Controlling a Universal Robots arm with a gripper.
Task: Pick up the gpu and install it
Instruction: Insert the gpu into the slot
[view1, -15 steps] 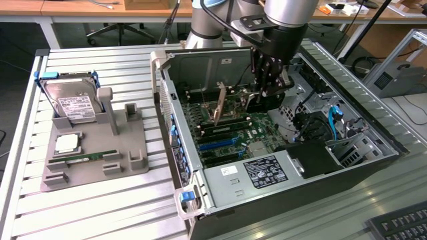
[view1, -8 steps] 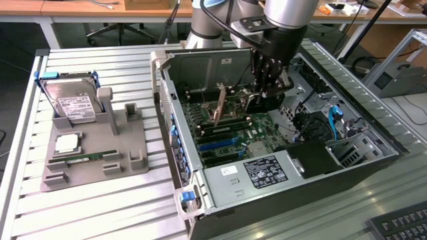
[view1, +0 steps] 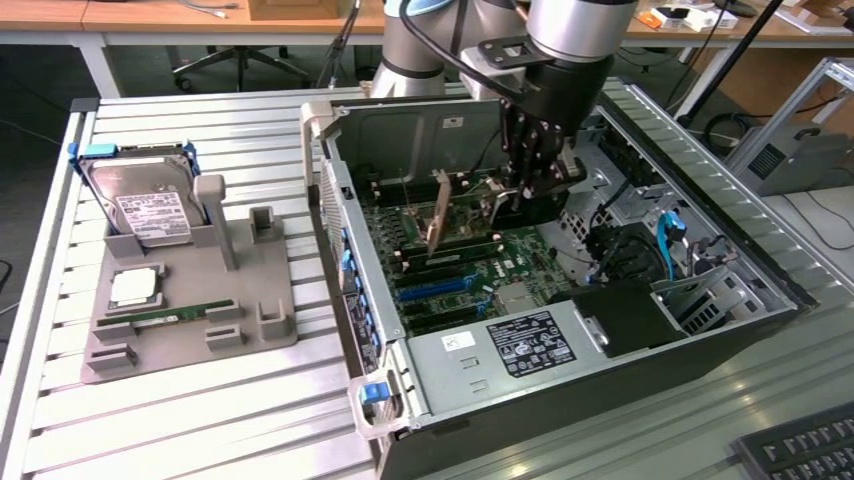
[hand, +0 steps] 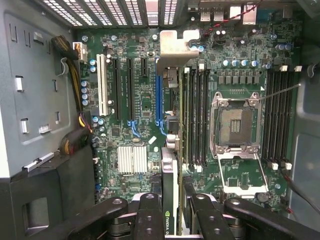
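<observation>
Inside the open black computer case (view1: 694, 340), with free room on both sides, the black gripper (hand: 172, 210) was partly closed, clamping the thin dark gpu card (hand: 169, 175) on edge above the green motherboard (hand: 135, 100).

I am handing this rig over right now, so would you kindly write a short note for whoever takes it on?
Gripper: shut on the gpu, holding it edge-on by its upper edge, inside the open computer case.
Gpu: off the grey parts tray, hanging over the motherboard near the blue expansion slot; its silver bracket points towards the case's rear wall.
Elsewhere: the hard drive and the memory stick sit on the tray.
Done: pick-up.
Left: the card does not look seated yet; it needs pressing into a slot and releasing.
</observation>
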